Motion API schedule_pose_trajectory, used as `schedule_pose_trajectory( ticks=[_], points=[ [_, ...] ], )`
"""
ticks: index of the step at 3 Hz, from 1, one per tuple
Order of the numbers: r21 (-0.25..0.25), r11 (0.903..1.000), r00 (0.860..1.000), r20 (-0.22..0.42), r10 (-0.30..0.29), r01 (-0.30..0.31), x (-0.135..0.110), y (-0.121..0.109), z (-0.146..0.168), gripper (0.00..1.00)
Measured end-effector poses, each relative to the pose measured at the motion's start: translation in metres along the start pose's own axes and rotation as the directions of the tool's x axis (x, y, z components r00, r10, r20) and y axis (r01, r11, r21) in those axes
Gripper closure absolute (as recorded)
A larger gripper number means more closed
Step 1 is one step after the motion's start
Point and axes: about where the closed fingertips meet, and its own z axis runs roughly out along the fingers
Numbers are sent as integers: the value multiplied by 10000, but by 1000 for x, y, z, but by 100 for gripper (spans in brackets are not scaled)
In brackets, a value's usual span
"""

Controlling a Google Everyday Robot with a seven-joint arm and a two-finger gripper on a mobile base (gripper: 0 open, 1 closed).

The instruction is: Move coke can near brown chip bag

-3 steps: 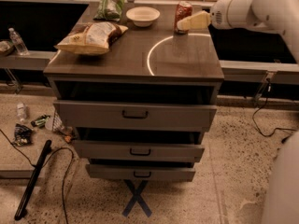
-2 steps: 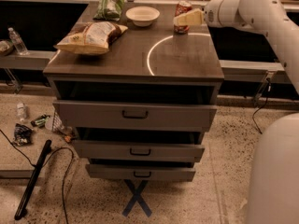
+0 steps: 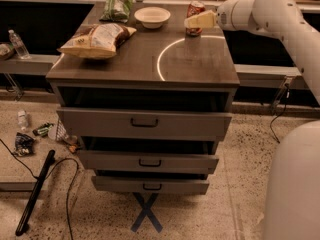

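Note:
The coke can [image 3: 195, 7] is red with white markings and stands upright at the back right of the table top [image 3: 192, 66]. My gripper [image 3: 198, 20] reaches in from the right and sits right at the can, crossing in front of its middle. The brown chip bag [image 3: 97, 39], yellow at the edges with a brown and white middle, lies at the left of the table, well apart from the can.
A white bowl [image 3: 152, 16] sits at the back middle and a green bag [image 3: 117, 5] at the back left. Three drawers [image 3: 145, 124] stand partly pulled out below. A water bottle [image 3: 17, 44], litter and a black cable [image 3: 35, 194] lie at the left.
My arm has swung left and the gripper has moved slightly left in front of the can. The can, bag and bowl have stayed in place.

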Motion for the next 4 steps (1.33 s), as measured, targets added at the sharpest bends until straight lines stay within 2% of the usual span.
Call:
schedule_pose_trajectory(
  ticks=[1,2,3,4],
  points=[
    [-70,9998,9996,181,203,-201,4,3,29,0],
    [-562,9965,9964,544,651,-620,8,11,75,0],
    [-775,9930,9923,790,952,-891,8,13,99,0],
    [-653,9922,9868,1161,1133,-1063,7,6,119,18]
  ],
)
